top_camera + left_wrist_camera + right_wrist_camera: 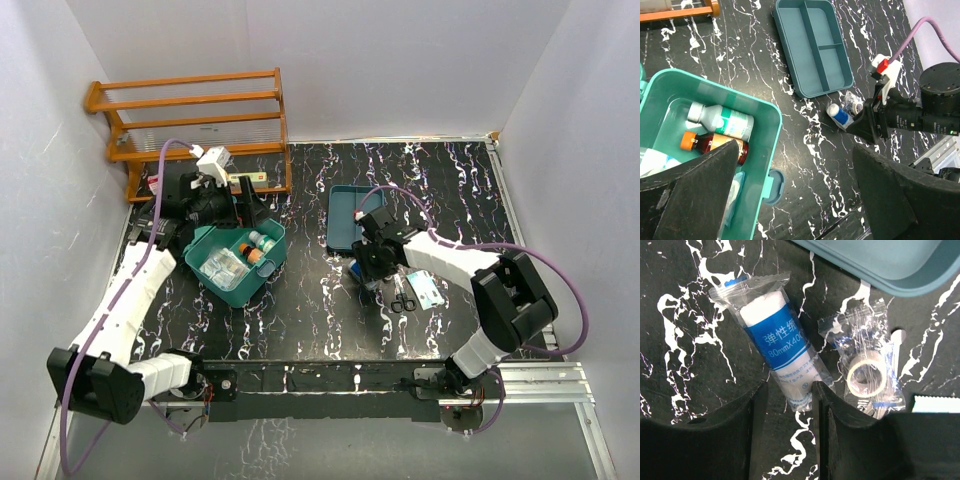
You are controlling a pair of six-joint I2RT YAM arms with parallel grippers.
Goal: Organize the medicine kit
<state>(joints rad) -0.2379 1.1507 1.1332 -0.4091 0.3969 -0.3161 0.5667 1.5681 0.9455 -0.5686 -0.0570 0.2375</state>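
The medicine kit point(205, 285) is an open teal case at left centre. Inside its wall point(765, 150) lie a white bottle point(722, 119), an orange-capped brown bottle point(715, 144) and some packets. My left gripper point(247, 206) hovers over the kit's far side, open point(795, 165), with nothing between its fingers. A bagged bandage roll point(775, 340) with a blue label lies on the table. My right gripper point(787, 386) is low over it with its jaws partly closed either side of the roll's near end. The right finger touches the wrapper and a gap shows on the left.
A bagged tape roll point(866, 375) lies just right of the bandage. Behind both sits a darker teal divided tray point(345, 215). Scissors point(403, 298) and a flat packet point(428, 290) lie by the right arm. A wooden rack point(190, 120) stands at the back left.
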